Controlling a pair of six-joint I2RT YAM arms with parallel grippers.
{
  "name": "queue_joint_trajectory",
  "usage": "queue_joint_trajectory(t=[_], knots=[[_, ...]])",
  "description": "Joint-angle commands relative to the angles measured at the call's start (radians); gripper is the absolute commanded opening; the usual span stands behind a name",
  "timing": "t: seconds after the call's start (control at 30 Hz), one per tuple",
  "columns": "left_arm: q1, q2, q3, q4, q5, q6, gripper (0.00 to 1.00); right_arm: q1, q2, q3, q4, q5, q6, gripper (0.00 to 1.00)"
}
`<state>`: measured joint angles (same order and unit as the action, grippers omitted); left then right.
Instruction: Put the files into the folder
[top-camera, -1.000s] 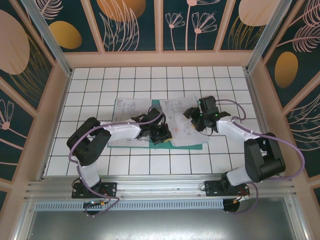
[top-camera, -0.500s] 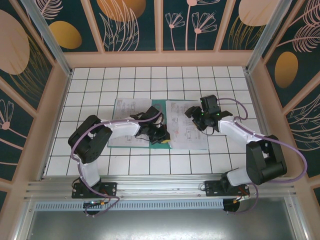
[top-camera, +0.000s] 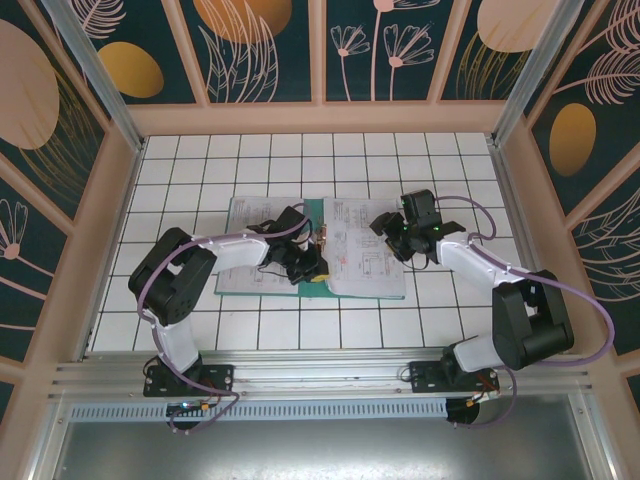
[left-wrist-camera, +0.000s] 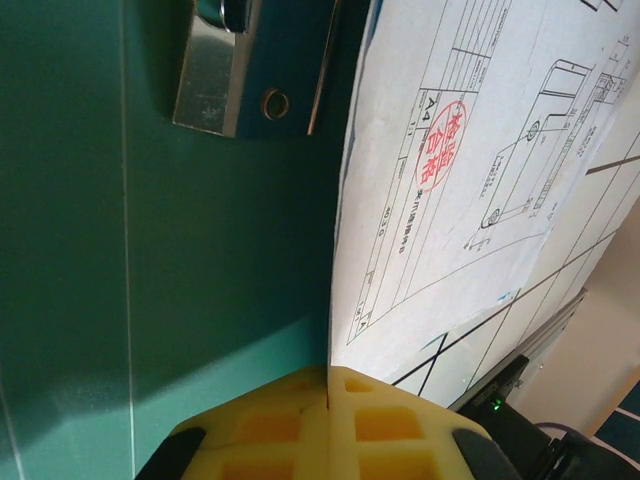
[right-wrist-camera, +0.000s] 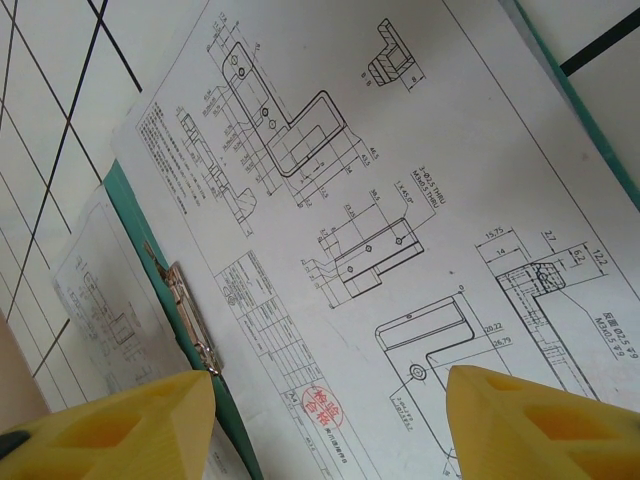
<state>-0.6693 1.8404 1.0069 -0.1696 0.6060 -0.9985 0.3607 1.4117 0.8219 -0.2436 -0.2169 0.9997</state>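
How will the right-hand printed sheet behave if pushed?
Probably floppy: the printed sheet is thin and lies flat on the folder. It likely slides easily on that smooth cover, and may buckle if pushed from an edge.

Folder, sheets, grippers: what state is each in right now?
folder: open, flat on the table.
left sheet: flat on the left cover.
right sheet: flat, print up, on the right cover.
left gripper: shut, at the right sheet's edge.
right gripper: open, above the right sheet.
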Motion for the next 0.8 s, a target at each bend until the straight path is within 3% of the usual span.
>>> queue_joint_trajectory(t=[0.0, 0.77], knots=[[0.005, -0.003, -0.009, -0.019, 0.022, 0.014, 0.00, -0.004, -0.010, -0.010, 0.004, -0.001, -0.015, 0.64], [0.013, -0.028, -0.079, 0.036, -0.022, -0.054, 0.00, -0.001, 0.090, -0.032, 0.057, -0.044, 0.001, 0.64]])
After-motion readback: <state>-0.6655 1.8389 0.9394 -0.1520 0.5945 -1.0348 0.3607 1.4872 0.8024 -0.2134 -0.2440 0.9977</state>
